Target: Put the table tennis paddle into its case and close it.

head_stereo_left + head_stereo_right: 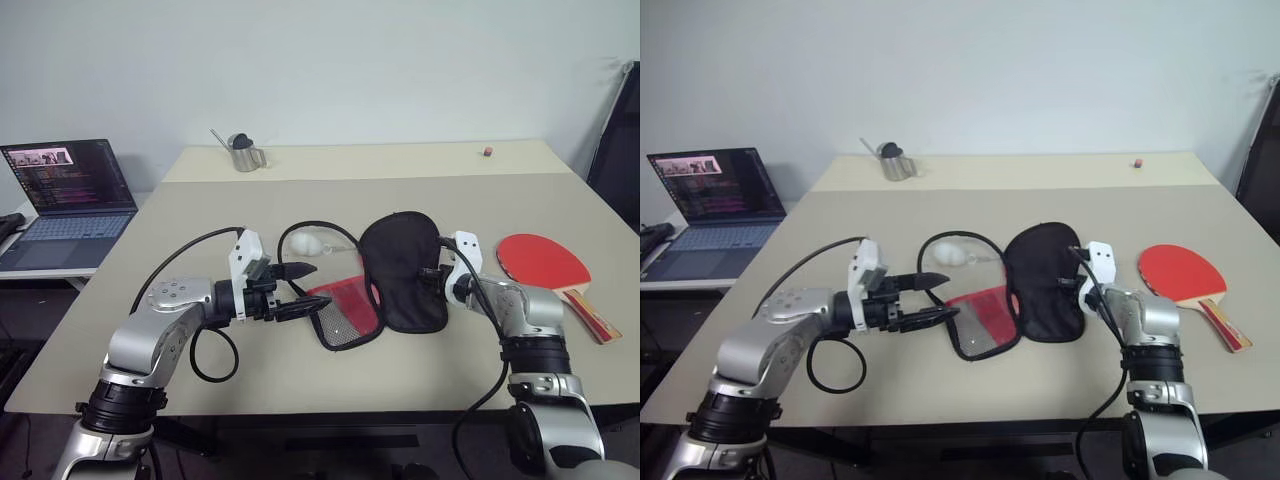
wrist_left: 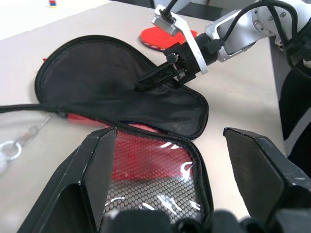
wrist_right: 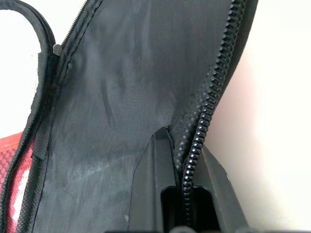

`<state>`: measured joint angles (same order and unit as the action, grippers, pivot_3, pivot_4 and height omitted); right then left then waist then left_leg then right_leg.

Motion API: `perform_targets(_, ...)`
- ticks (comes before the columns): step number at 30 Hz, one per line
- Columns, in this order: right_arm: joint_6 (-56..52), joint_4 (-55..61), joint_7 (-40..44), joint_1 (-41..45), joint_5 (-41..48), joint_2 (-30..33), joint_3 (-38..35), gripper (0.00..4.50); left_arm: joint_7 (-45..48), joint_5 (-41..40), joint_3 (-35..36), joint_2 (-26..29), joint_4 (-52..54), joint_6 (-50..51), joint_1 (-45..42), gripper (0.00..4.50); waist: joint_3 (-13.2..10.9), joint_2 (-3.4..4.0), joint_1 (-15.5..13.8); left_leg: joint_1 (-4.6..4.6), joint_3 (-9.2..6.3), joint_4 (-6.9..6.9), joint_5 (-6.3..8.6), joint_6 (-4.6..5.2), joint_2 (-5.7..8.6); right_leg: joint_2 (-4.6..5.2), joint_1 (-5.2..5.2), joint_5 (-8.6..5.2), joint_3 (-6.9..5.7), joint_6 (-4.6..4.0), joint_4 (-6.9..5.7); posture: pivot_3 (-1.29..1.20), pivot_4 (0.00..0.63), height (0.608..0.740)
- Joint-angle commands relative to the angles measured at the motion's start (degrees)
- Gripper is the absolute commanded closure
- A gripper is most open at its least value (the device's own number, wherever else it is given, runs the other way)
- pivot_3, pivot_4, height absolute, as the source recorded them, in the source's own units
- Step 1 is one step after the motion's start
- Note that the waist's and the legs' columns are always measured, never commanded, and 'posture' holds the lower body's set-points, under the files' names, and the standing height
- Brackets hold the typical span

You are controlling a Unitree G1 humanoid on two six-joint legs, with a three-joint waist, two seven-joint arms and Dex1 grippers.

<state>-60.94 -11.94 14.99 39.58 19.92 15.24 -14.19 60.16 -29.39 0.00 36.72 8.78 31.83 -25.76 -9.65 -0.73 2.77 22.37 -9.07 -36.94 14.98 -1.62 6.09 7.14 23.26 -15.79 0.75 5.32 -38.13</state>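
The right gripper (image 3: pixel 187 189) pinches the zipper edge of the opened case (image 1: pixel 400 265) at mid-counter (image 1: pixel 300 375). The left gripper (image 1: pixel 305 290), fingers wide apart and empty, hovers beside the case's mesh half. The table tennis paddle (image 1: pixel 545 265) lies right of the case.

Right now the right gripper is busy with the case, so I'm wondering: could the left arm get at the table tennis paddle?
Probably not easily. The table tennis paddle lies at the table's far right, beyond the right gripper, which is shut on the case. The open left gripper would have to cross both.
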Motion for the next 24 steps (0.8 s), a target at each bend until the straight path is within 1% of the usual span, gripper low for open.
perform_targets(1, -3.03, 5.42, -1.95, -0.61, 1.77, 0.47, -2.68, 4.46, 1.08, -0.18, -0.15, 0.01, 0.15, -1.58, -1.42, 0.66, 0.0, 0.0, 0.11, 0.0, 0.01, 0.0, 0.0, 0.0, 0.0, 0.0, 0.0, 0.0, 0.0, 0.0, -0.01, 0.0, 0.15, 0.74)
perform_targets(6, -4.8, 7.8, -3.44, -1.97, 2.55, -0.19, -3.66, 4.46, 1.61, 0.07, -0.76, -0.18, -0.73, -2.03, -2.05, 0.66, 0.0, 0.0, 0.13, 0.0, 0.02, 0.0, 0.0, 0.01, 0.0, 0.0, 0.01, 0.0, 0.01, 0.0, -0.02, 0.0, 0.15, 0.74)
perform_targets(15, -4.83, 6.31, -5.63, -1.76, 2.12, -1.5, -3.35, 4.46, 1.68, 0.25, -1.06, -0.35, -0.91, -2.25, -2.27, 0.66, 0.0, 0.0, 0.22, -0.01, 0.03, -0.01, 0.0, 0.01, -0.01, -0.01, 0.01, 0.0, 0.02, 0.0, -0.04, 0.0, 0.15, 0.74)
perform_targets(18, -4.86, 5.92, -6.38, -1.86, 1.7, -1.19, -3.28, 3.86, 1.52, 0.24, -0.97, -0.27, -0.64, -2.22, -2.01, 0.66, 0.01, -0.01, 0.22, -0.02, 0.03, -0.02, 0.0, 0.01, -0.01, -0.01, 0.01, 0.0, 0.02, 0.0, -0.06, 0.0, 0.15, 0.74)
perform_targets(20, -5.59, 6.36, -5.97, -1.96, 2.1, -0.9, -3.16, 3.25, 1.33, 0.11, -0.79, -0.25, -0.31, -2.1, -1.71, 0.66, 0.03, -0.03, 0.17, -0.02, 0.03, -0.04, -0.01, 0.01, 0.0, -0.01, -0.01, 0.0, 0.02, 0.0, -0.07, 0.0, 0.15, 0.74)
perform_targets(24, -7.09, 7.97, -5.99, -2.23, 2.48, -0.27, -3.18, 1.86, 1.02, -0.08, -0.68, -0.3, 0.32, -2.01, -1.31, 0.66, 0.07, -0.04, 0.06, -0.03, 0.02, -0.07, -0.02, 0.03, 0.01, -0.01, -0.04, 0.04, 0.02, 0.02, -0.08, 0.0, 0.15, 0.74)
